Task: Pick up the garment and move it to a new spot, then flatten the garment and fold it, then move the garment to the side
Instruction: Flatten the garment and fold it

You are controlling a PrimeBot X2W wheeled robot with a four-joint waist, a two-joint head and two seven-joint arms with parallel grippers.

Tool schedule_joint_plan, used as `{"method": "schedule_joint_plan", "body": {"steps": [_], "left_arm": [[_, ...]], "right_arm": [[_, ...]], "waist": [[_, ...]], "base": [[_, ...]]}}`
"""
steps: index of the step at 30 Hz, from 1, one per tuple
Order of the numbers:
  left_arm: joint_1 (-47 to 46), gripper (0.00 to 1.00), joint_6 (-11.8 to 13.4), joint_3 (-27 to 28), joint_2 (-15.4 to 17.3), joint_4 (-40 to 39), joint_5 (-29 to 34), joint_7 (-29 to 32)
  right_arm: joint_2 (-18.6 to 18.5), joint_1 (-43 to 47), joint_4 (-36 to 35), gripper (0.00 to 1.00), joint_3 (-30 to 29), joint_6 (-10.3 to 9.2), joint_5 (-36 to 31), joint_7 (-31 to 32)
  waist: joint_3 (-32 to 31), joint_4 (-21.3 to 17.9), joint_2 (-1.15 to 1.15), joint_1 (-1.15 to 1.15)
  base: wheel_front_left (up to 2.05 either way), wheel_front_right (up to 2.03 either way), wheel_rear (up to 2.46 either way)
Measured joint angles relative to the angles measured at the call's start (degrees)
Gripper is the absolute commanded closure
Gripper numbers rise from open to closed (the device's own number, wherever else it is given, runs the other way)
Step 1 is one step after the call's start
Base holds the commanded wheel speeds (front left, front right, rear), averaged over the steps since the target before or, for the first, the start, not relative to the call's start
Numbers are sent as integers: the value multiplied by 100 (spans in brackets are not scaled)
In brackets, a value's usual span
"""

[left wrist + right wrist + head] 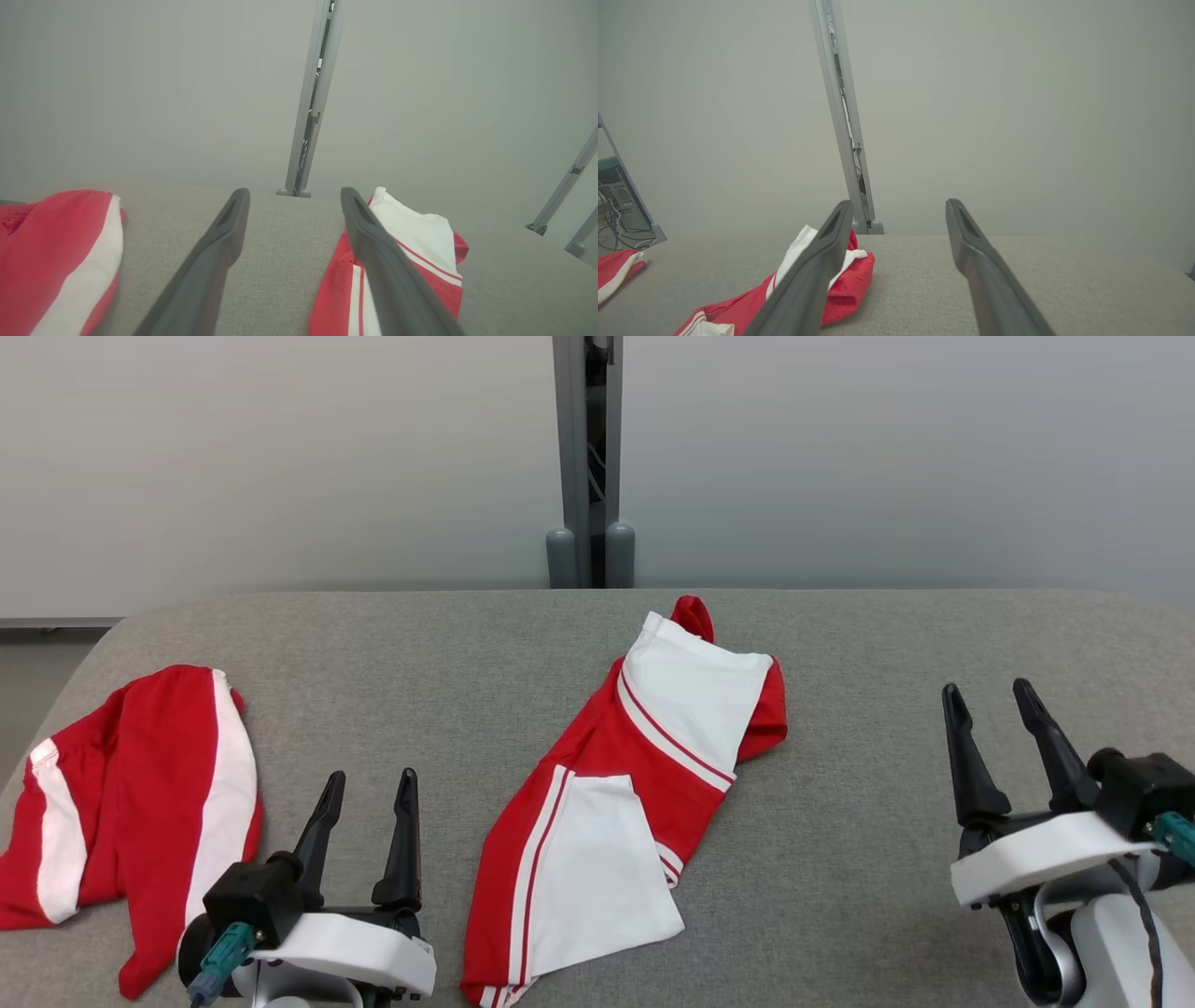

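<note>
A red and white garment [624, 784] lies crumpled and partly folded in the middle of the grey table [840, 840], running from the far centre toward the near edge. It also appears as the garment [411, 247] right of my left fingers, and as the garment [845, 280] behind my right gripper's left finger. My left gripper [368, 786] stands open at the lower left, between the two garments, holding nothing. My right gripper [988, 698] stands open at the lower right, well clear of the cloth. In the wrist views the left gripper [292, 196] and right gripper [899, 207] both show a wide gap.
A second red garment with white stripes [131, 803] lies bunched at the table's left edge, seen also as the second garment [56, 252]. A grey post [588, 457] stands behind the table against a pale wall. Bare grey table surface stretches on the right side.
</note>
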Motion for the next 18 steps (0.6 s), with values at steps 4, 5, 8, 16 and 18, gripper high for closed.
{"method": "schedule_joint_plan", "body": {"steps": [4, 5, 8, 16, 18], "left_arm": [[0, 0, -22, 24, 0, 12, 15, 0], [0, 0, -23, 31, -1, 12, 21, 0], [0, 0, -44, 29, -1, 20, 40, 0], [-275, 0, -436, -261, -10, 363, 368, 0], [-506, 0, -576, -436, 2, 638, 448, -1]], "right_arm": [[299, 437, -218, 0, -342, 0, -214, 0], [342, 475, -252, 0, -367, 0, -254, 0], [405, 508, -307, 0, -402, 0, -288, 0], [530, 581, -402, 0, -533, 0, -348, 0], [548, 588, -398, 0, -545, 0, -355, 0]], "waist": [[40, -183, 0, 0], [48, -218, 0, 0], [66, -275, 0, 0], [249, -430, 0, 0], [307, -459, 0, 0]], "base": [[0, 0, 0], [0, 0, 0], [0, 0, 0], [0, 0, 0], [0, 0, 0]]}}
